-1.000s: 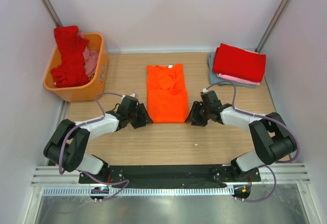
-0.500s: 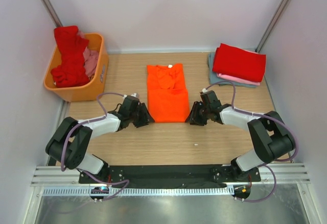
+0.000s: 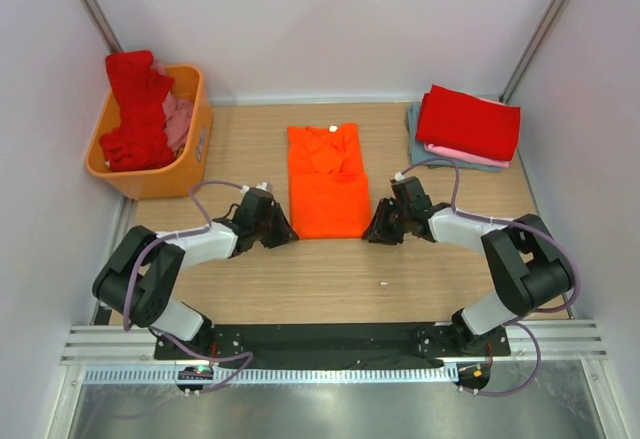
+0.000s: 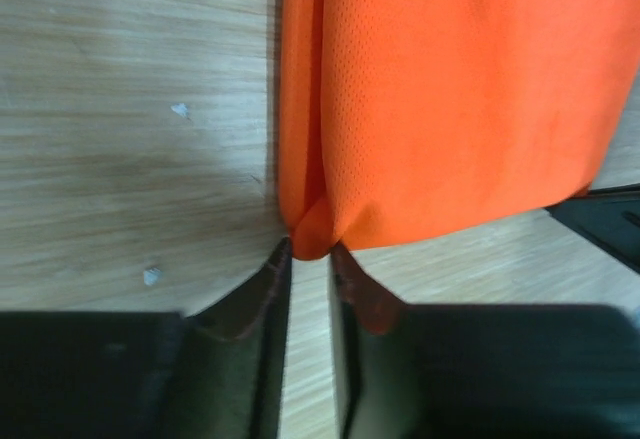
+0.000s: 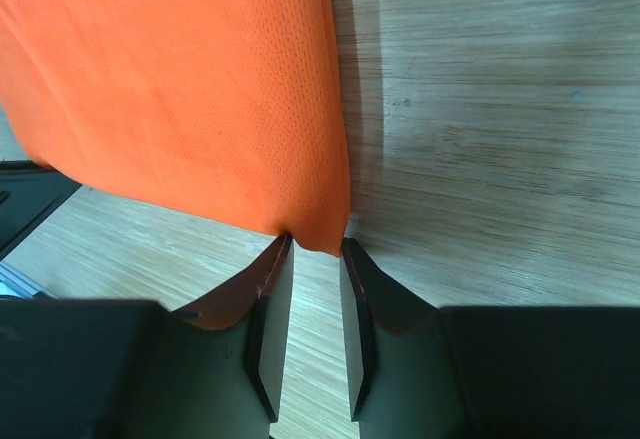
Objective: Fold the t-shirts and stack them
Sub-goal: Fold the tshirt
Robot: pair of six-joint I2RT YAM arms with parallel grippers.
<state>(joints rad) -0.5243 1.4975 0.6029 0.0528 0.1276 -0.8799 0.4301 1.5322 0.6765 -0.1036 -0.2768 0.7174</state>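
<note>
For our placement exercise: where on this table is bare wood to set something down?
Bare wood lies between basket and orange shirt, between shirt and stack, and along the near strip in front of the shirt. Crowded: the shirt's near corners, where left gripper and right gripper sit.

The orange t-shirt (image 4: pixel 450 89) is matt, fine-mesh cloth lying on a pale, matt, grained wooden table (image 4: pixel 120 59).

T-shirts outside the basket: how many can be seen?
4. The orange t-shirt lies mid-table. At the far right a red t-shirt lies on top, with a pink t-shirt and a grey-blue t-shirt under it. More may be hidden beneath.
</note>
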